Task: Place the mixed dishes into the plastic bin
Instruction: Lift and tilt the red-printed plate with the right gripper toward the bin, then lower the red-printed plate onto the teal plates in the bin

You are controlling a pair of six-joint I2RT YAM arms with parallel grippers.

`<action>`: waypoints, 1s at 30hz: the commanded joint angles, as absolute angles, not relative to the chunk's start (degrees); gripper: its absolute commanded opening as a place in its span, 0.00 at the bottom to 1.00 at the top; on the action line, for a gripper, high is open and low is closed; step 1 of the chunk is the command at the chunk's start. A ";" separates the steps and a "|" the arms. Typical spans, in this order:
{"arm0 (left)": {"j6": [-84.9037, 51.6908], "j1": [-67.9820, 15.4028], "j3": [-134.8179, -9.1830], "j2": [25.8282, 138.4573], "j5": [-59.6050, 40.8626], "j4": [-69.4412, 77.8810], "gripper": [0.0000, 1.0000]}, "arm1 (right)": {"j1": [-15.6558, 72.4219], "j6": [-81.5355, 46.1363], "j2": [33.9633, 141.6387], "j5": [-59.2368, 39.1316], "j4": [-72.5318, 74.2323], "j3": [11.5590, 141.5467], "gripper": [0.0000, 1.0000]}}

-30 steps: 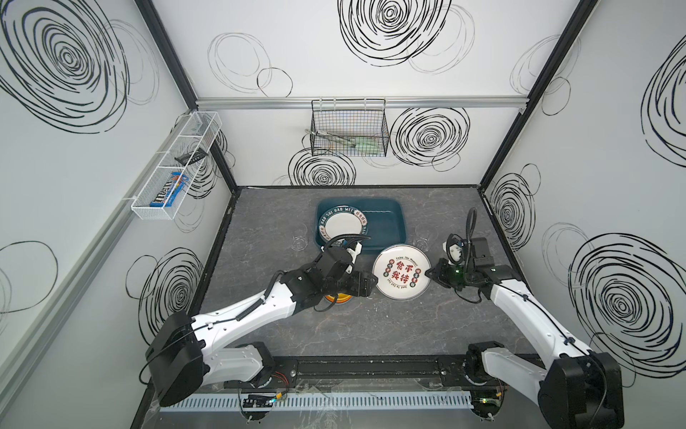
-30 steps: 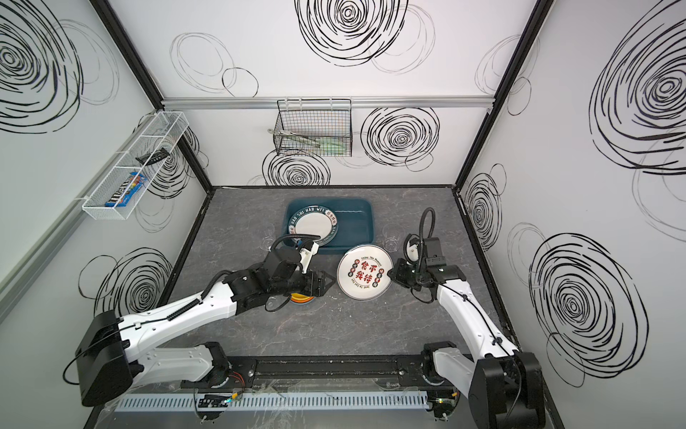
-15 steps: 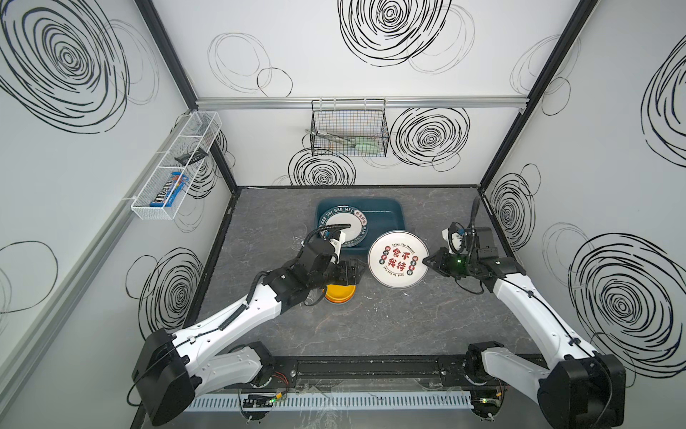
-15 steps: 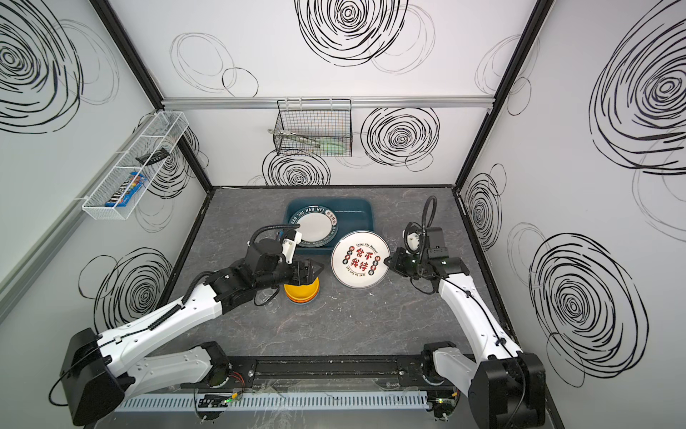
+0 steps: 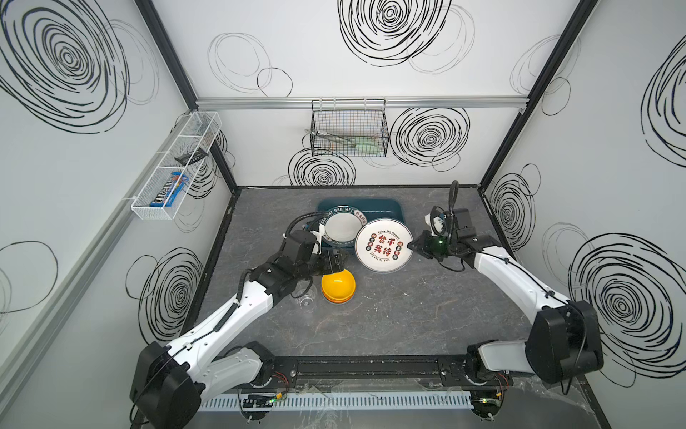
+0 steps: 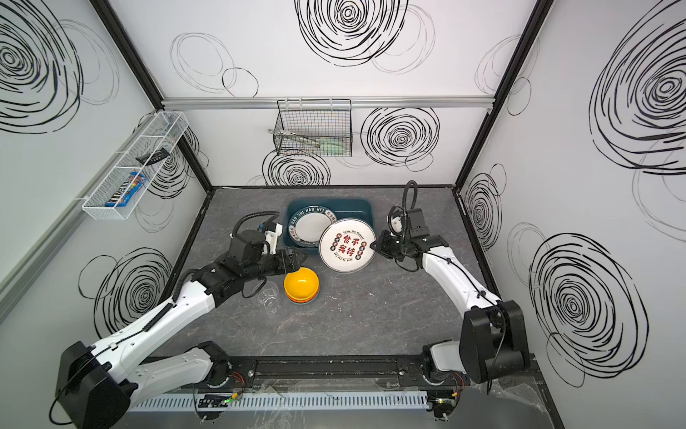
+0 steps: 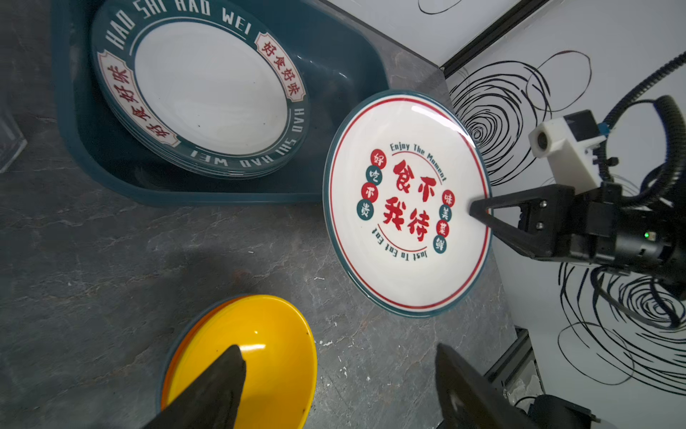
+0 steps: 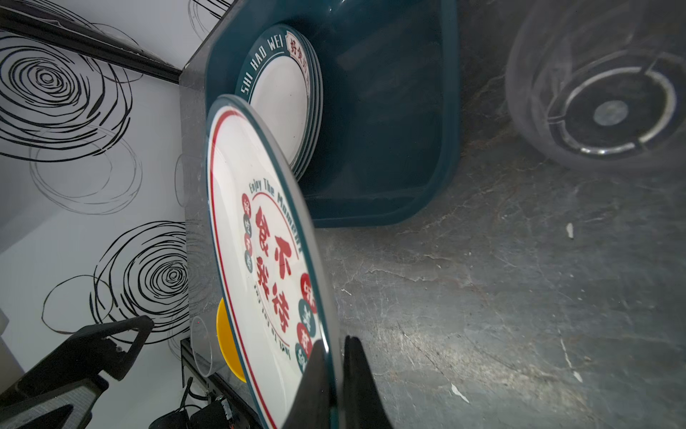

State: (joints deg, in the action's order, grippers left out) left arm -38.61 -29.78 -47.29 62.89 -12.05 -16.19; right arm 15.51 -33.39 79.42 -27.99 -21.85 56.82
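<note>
Plate (image 5: pixel 383 245) rim between right tool (image 5: pixel 410 245) jaws

The dark teal plastic bin (image 5: pixel 384 208) sits at the table's (image 5: pixel 427 315) 12 o'clock. A stack of white teal-rimmed plates (image 5: pixel 342 231), lettered around the rim, fills its 9 o'clock half. A white character plate (image 5: pixel 383 246) with red Chinese print hangs tilted over the bin's 4 o'clock corner, its rim pinched by the right gripper (image 5: pixel 410 245). At the bin's 6 o'clock, a yellow bowl (image 5: pixel 337 285) nests upright on an orange bowl (image 5: pixel 334 300). A clear tumbler (image 5: pixel 306 299) stands just beside them at 9 o'clock.
</note>
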 commanded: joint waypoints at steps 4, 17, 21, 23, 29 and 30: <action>-38.17 -26.91 -49.22 63.92 -13.81 -16.63 0.84 | 16.59 -36.17 85.87 -27.68 -17.22 64.09 0.00; -38.06 -23.63 -49.92 65.73 -14.42 -16.40 0.84 | 17.55 -37.70 101.38 -26.98 -17.22 77.73 0.00; -38.23 -23.00 -50.08 66.35 -15.01 -16.00 0.84 | 17.71 -38.44 105.16 -26.74 -17.10 80.97 0.00; -38.23 -22.77 -50.10 66.60 -15.14 -16.03 0.84 | 18.11 -38.70 107.01 -26.56 -17.01 82.46 0.00; -38.32 -22.41 -49.68 66.57 -15.40 -15.90 0.84 | 19.41 -39.00 112.50 -25.75 -18.11 87.62 0.00; -38.32 -22.32 -49.62 66.48 -15.42 -15.97 0.84 | 19.55 -39.06 113.12 -25.75 -18.08 88.36 0.00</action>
State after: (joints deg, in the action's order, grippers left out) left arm -38.59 -23.00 -48.40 66.39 -14.76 -16.99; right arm 18.81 -38.11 112.20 -25.12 -19.25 84.86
